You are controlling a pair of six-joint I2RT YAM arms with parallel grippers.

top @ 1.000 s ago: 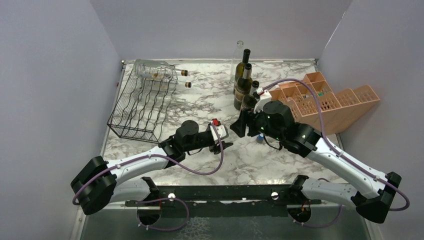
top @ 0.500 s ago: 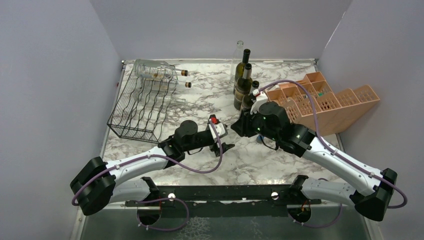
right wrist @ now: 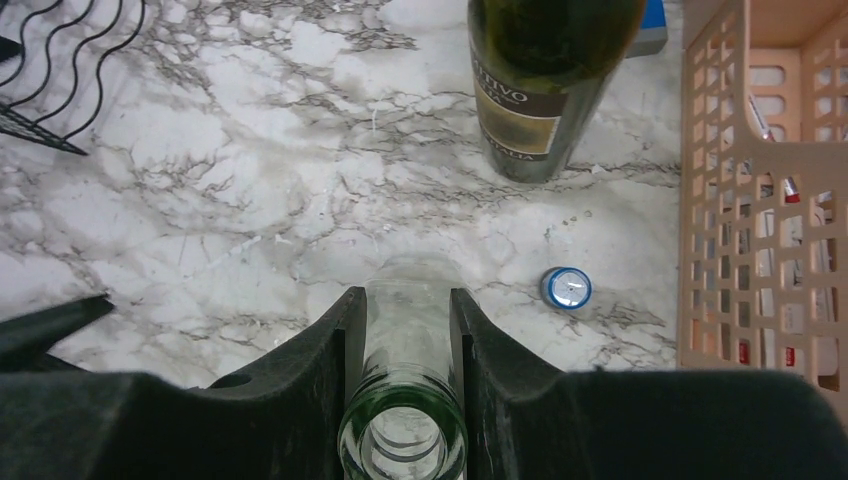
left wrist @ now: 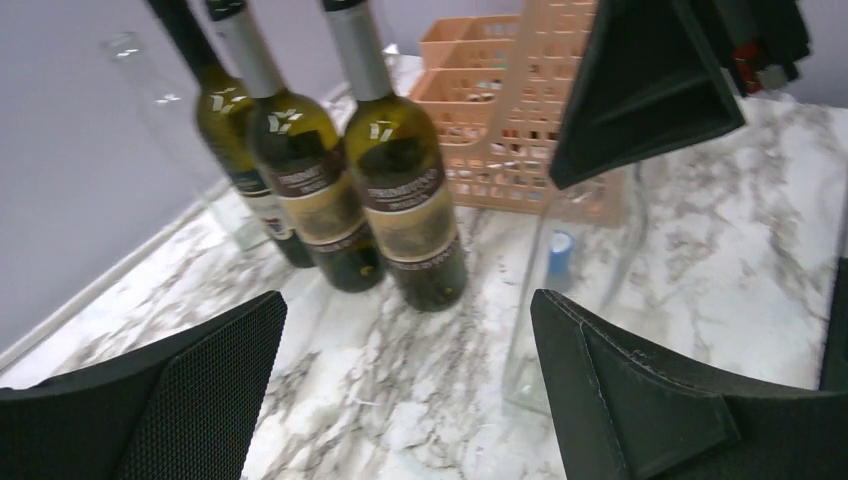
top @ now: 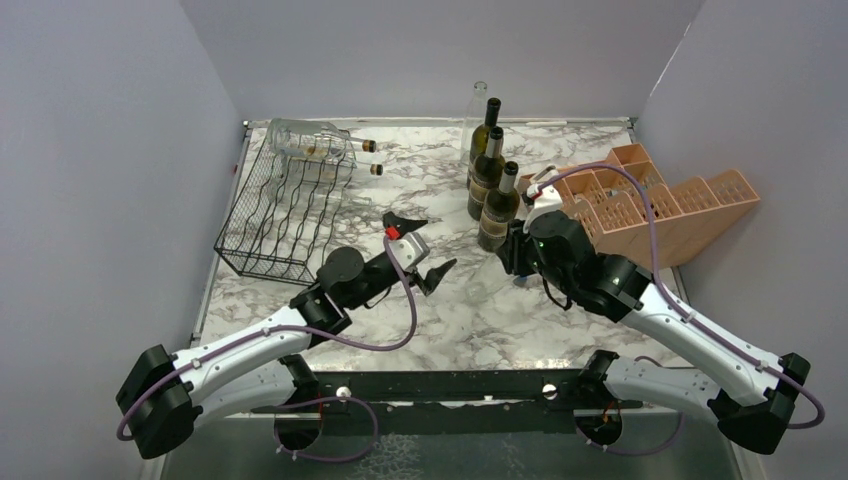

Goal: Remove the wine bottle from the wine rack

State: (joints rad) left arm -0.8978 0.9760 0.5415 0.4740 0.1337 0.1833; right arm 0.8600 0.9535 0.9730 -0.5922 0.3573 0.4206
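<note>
Right claw (right wrist: 405, 312) was clenched on the neck of a clear bottle (right wrist: 404, 435), which stood upright on the marble table (top: 470, 320), well apart from the wine rack (top: 285, 215) and near a blue cap (right wrist: 566, 288). Left claw (left wrist: 410, 400) was released, jaws spread wide, high over the table between rack and bottle. More bottles (top: 310, 140) lay across the rack's top tier. The step in hand appeared to be setting the bottle down; whether its base sat flat was hard to tell through the glass. Done well, the neck would be kept vertical, the grip loosened only once the base had settled, and the claw lifted straight up, clear of the nearest dark bottle (top: 497, 208) and the crate (top: 650, 215)
</note>
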